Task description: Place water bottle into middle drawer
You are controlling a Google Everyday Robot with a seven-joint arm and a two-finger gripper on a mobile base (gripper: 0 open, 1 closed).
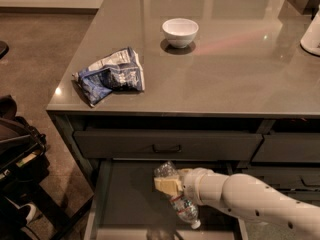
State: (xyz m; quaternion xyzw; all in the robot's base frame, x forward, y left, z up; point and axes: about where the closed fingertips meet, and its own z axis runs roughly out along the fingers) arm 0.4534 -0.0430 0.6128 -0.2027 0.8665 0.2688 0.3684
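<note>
The water bottle is a clear ribbed bottle with a red-and-white label. It hangs tilted, base up and white cap down to the right, inside the open middle drawer. My gripper reaches in from the right on a white arm. Its tan fingers are shut on the bottle's upper part. The bottle is low over the drawer's dark floor; I cannot tell whether the cap touches it.
The shut top drawer with a small bar handle is just above my gripper. On the counter lie a blue-and-white snack bag and a white bowl. A white object stands at the right edge. Dark gear sits on the floor at left.
</note>
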